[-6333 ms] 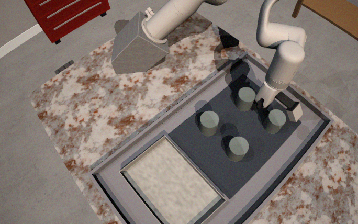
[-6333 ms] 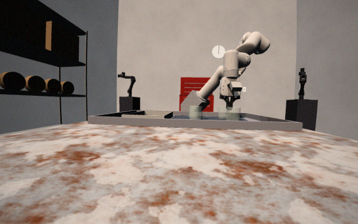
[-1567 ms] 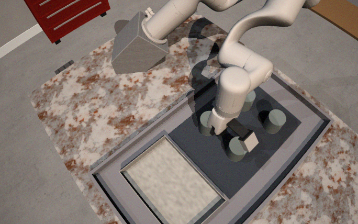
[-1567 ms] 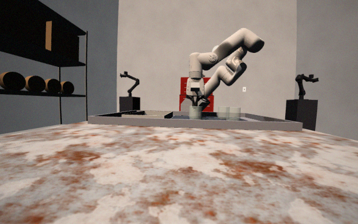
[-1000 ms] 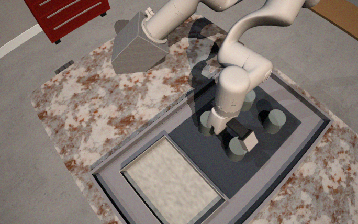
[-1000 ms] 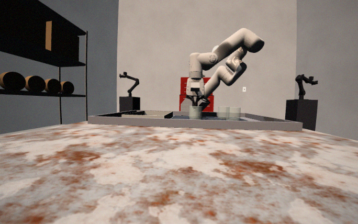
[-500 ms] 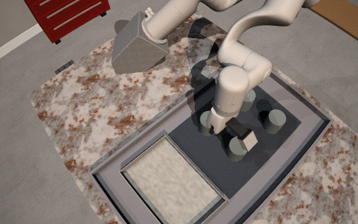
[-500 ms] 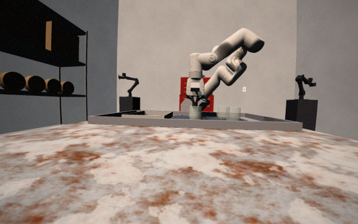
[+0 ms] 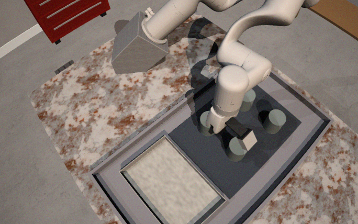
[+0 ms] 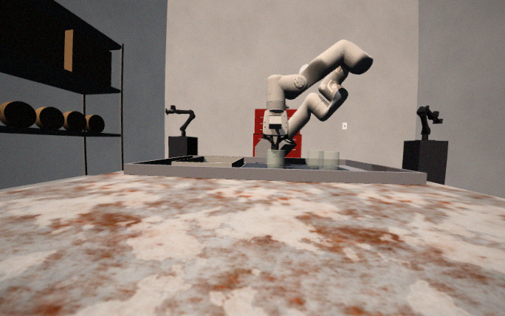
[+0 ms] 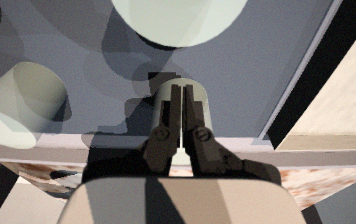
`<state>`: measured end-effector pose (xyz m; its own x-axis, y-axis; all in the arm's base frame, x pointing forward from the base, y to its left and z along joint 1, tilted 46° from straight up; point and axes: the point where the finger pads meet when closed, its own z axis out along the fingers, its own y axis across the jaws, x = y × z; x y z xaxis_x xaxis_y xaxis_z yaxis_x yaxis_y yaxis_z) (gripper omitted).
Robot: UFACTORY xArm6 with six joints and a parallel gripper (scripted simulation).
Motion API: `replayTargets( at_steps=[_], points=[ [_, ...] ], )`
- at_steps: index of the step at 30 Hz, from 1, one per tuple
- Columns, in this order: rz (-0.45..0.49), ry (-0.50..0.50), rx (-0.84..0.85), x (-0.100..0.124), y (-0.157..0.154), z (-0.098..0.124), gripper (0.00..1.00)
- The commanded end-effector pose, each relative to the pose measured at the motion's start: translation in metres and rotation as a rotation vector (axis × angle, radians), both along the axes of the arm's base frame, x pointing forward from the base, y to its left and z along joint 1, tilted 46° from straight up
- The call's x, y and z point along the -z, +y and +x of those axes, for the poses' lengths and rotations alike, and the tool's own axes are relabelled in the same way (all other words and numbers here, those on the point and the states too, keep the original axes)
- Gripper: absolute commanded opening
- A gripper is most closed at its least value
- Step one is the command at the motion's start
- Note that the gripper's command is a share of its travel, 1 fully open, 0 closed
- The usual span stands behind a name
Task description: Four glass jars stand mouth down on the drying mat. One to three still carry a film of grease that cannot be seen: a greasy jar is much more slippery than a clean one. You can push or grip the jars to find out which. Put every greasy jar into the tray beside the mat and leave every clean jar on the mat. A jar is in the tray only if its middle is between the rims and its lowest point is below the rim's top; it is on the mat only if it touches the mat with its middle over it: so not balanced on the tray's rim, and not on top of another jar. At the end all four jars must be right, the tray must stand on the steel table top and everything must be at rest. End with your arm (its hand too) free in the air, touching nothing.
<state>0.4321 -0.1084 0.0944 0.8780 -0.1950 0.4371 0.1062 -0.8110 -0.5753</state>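
Arm bent over mat (image 9: 211, 158), closed gripper (image 11: 180, 107) beside jar (image 11: 202, 102).

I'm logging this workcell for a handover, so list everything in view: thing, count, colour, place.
glass jars: four, pale green, all mouth down on the drying mat; one sits by the shut fingers.
drying mat: one, dark grey, on the steel table top beside the tray.
tray: one, pale mottled floor with grey rims, no jar in it.
steel table top: one, grey, raised edges, on the counter.
counter: one, white with rust-red mottling.
red cabinet: one, on the floor behind.
shelf: one, black, holding brown rolls, at left in the exterior view.
small arms on pedestals: two, black, in the background.
arm: one, off-white, over the mat.
end effector: one, dark, shut, holding nothing.
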Motion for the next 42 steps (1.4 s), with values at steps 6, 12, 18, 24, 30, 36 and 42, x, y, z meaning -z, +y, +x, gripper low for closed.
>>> replayTargets(
  at_steps=[6, 12, 18, 24, 30, 36, 42],
  points=[
    [-0.002, -0.002, 0.001, -0.0002, -0.0007, -0.0007, 0.00],
    [-0.002, -0.002, 0.001, -0.0001, -0.0007, -0.0012, 0.00],
    [-0.002, -0.002, 0.001, -0.0002, -0.0009, -0.0022, 0.00],
    [-0.002, -0.002, 0.001, -0.0003, -0.0011, -0.0032, 0.00],
    [-0.002, -0.002, 0.001, -0.0003, -0.0012, -0.0039, 0.00],
    [-0.002, -0.002, 0.001, -0.0004, -0.0014, -0.0049, 0.00],
    [-0.002, -0.002, 0.001, -0.0005, -0.0016, -0.0057, 0.00]
  ],
)
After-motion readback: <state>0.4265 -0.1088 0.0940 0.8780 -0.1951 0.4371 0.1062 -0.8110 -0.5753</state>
